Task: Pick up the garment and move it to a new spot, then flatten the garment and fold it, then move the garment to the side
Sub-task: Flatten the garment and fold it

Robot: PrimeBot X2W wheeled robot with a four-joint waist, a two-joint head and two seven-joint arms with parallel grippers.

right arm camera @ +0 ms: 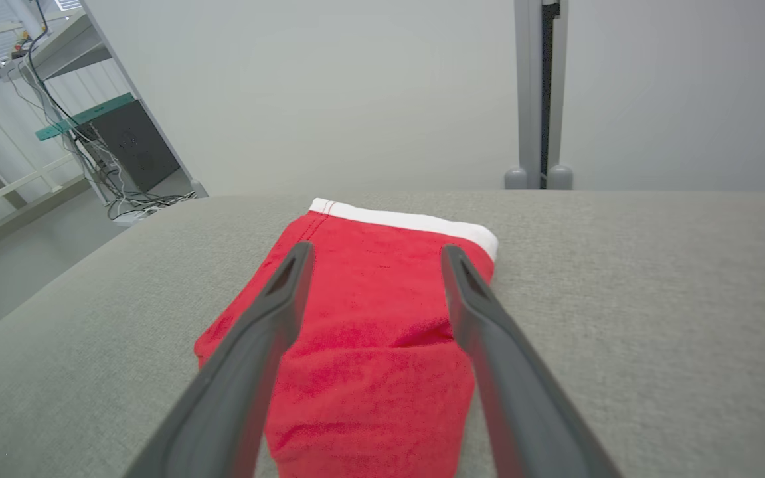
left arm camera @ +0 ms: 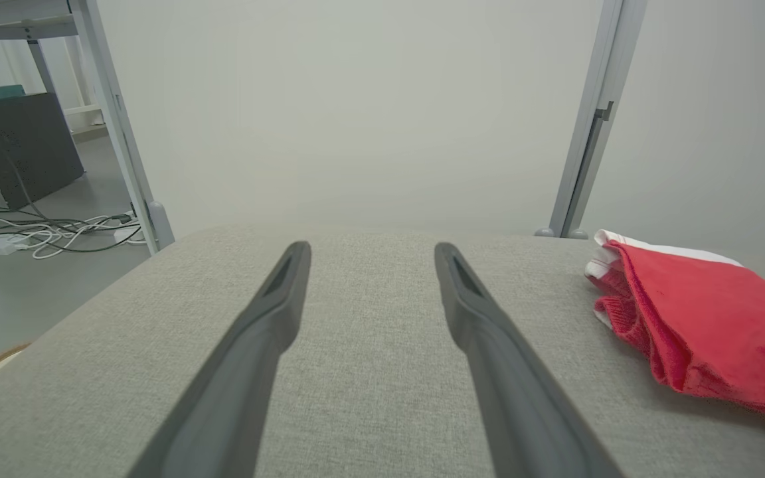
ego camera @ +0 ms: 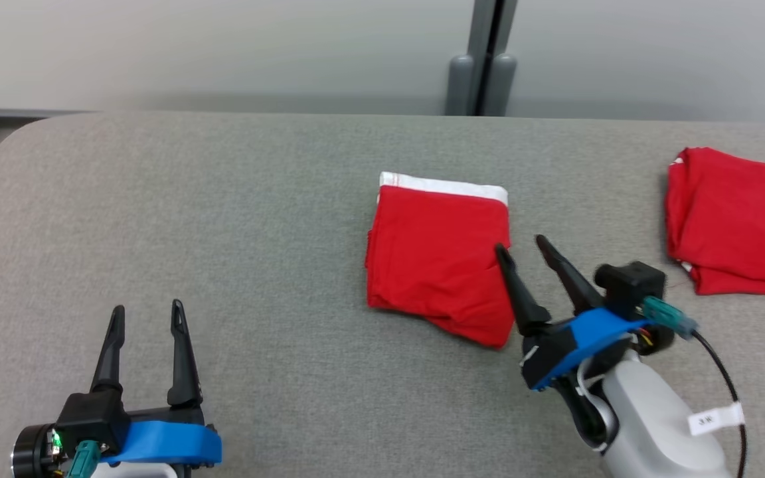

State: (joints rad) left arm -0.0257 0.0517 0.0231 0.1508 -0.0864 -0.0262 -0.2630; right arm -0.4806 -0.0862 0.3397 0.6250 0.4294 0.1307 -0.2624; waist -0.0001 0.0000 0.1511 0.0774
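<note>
A red garment with a white waistband (ego camera: 439, 255) lies folded into a compact rectangle at the middle of the grey table (ego camera: 223, 219). My right gripper (ego camera: 520, 247) is open at the garment's right edge, one fingertip over the cloth, fingers pointing up-left. In the right wrist view the folded garment (right arm camera: 369, 318) lies under and between the two open fingers (right arm camera: 276, 312). My left gripper (ego camera: 147, 311) stands open at the lower left, far from the garment, nothing between its fingers. The left wrist view has the garment (left arm camera: 701, 325) off to the right.
A second red garment (ego camera: 734, 226) with a white mark lies folded at the table's right edge. A grey post (ego camera: 485, 60) stands behind the table against a pale wall. The left wrist view shows cables and a dark cabinet (left arm camera: 24, 153) on the floor to the left.
</note>
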